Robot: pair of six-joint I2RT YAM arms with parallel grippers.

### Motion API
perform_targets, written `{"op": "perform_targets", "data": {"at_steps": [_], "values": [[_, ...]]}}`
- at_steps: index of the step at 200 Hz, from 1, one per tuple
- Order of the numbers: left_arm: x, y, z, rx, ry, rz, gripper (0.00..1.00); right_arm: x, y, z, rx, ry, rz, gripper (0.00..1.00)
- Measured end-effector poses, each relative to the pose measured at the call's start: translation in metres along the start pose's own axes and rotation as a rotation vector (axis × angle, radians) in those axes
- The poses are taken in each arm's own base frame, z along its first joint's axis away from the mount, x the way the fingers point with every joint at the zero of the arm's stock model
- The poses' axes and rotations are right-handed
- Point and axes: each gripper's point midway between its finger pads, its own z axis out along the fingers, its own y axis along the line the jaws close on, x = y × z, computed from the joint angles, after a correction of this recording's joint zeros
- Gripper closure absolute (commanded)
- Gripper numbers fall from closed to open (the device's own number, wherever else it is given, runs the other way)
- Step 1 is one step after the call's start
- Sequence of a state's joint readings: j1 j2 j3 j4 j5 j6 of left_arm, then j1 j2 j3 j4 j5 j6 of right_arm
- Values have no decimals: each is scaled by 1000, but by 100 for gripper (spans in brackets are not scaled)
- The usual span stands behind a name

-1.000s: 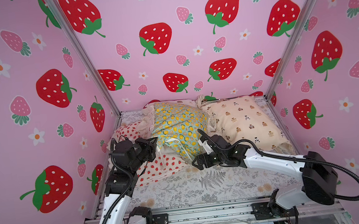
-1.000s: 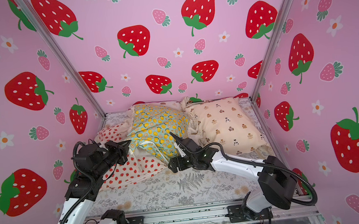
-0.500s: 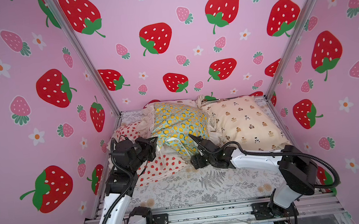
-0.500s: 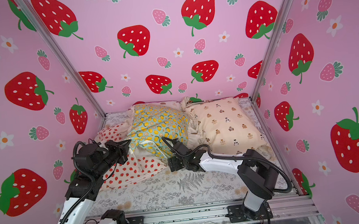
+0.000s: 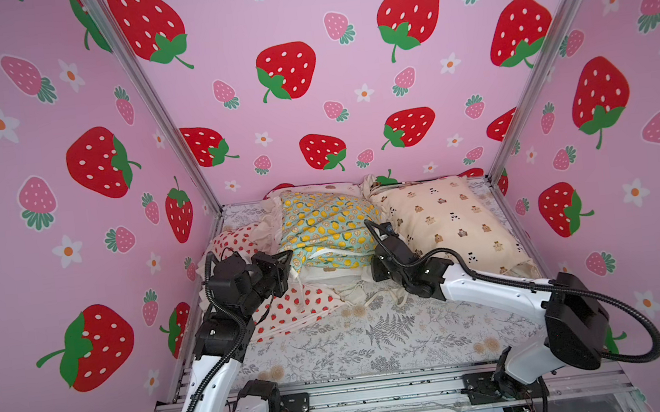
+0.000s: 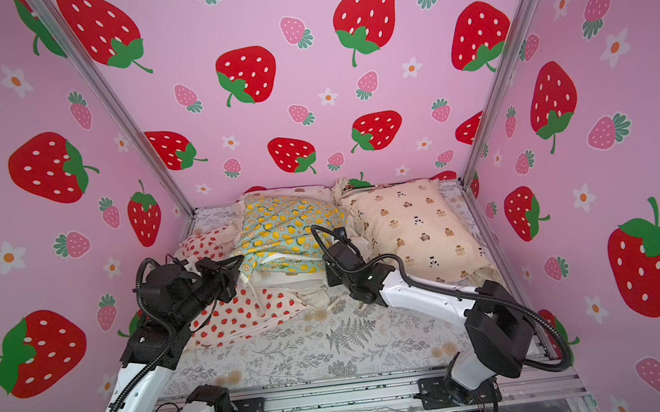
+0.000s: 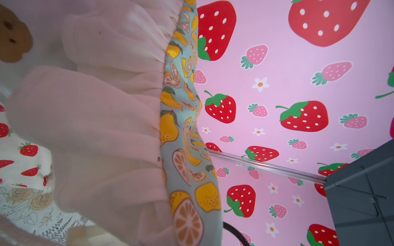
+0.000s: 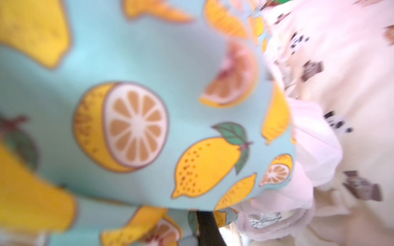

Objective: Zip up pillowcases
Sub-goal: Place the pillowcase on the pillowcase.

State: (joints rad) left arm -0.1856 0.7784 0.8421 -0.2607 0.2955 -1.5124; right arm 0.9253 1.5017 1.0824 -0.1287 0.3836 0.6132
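Right gripper point(image 5: 375, 267), jaws pressed together, sits against one end of the lemon case point(image 5: 326, 224). Whether it pinches a zipper pull or only cloth cannot be told: its wrist view shows blurred lemon fabric with one dark finger point(image 8: 207, 228) under the hem. Left gripper point(image 5: 287, 257), also pressed together, appears to pinch the same case's ruffled corner at the far end, so the case spans between the two grippers. A pale gap point(image 5: 321, 254) along the edge between them suggests the zip is open. The strawberry case point(image 5: 292, 303) lies just below the left gripper and the bear case point(image 5: 447, 220) just behind the right one. If the right jaws hold only cloth, pulling along the seam would likely drag and bunch the soft case instead of closing it. The thin ruffle could slip from the left pinch and slacken the seam, or loose ruffle could catch in the teeth. Right arm reaches low over the sheet point(image 5: 375, 336), forearm nearly level, wrist aimed toward the left gripper. Left arm rises steeply, elbow bent, wrist turned across toward the right gripper.
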Motion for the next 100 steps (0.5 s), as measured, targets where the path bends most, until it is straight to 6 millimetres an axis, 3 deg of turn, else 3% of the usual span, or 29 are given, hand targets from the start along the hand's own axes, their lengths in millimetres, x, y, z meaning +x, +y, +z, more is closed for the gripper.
{"op": "perform_targets", "data": {"at_steps": [31,55,82,100], "values": [[24,9,28,-45,86,73,100,-89,-37,-16,81,-172,16,98],[54,13,64,-74,170,153,100,-157,-65,-47,129,-316,1,98],[95,-3,114,-53,260,251,100,-208,-95,-98,203,-448,-40,98],[123,-16,152,-3,307,290,100,-226,-111,-133,249,-517,-61,97]]}}
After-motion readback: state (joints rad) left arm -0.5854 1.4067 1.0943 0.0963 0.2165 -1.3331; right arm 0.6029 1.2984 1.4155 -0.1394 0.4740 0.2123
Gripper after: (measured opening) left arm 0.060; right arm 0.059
